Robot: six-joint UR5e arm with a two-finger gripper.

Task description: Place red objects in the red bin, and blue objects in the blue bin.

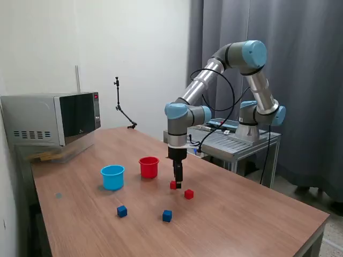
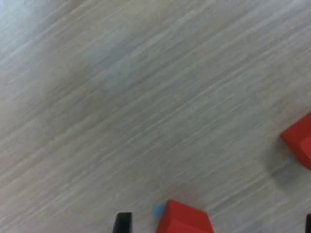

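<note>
Gripper: the gripper [image 1: 177, 183] points straight down, its tips a little above the table and close to the near red cube [image 1: 173, 184]. The fingers do not press the cube, but whether they flank it cannot be told; the exterior view is too small, and the wrist view shows just two dark fingertips [image 2: 123, 223] at the frame edge, apart from the cube.
Near red cube: on the table [image 1: 241, 214], partly behind the gripper in the exterior view; in the wrist view it [image 2: 184, 219] is cut off by the frame edge, with a small light blue patch of unclear nature beside it.
Far red cube: the second red cube [image 1: 188, 194] lies just beside the first, toward the exterior view's right; in the wrist view it [image 2: 299, 141] is cropped and blurred.
Red cup: the red cup [image 1: 149, 167] stands upright near the gripper, toward the exterior view's left. Its inside is only partly visible.
Blue cup: the light blue cup [image 1: 112, 177] stands upright slightly nearer the camera than the red cup, further left. Its inside is partly hidden too.
Blue cubes: one blue cube [image 1: 167, 215] and another [image 1: 122, 211] lie apart from each other, nearer the camera than the cups.
Microwave: a microwave [image 1: 53, 126] sits at the table's far left corner; a small red mark on its panel is too small to read.
Writing: none can be read anywhere.
</note>
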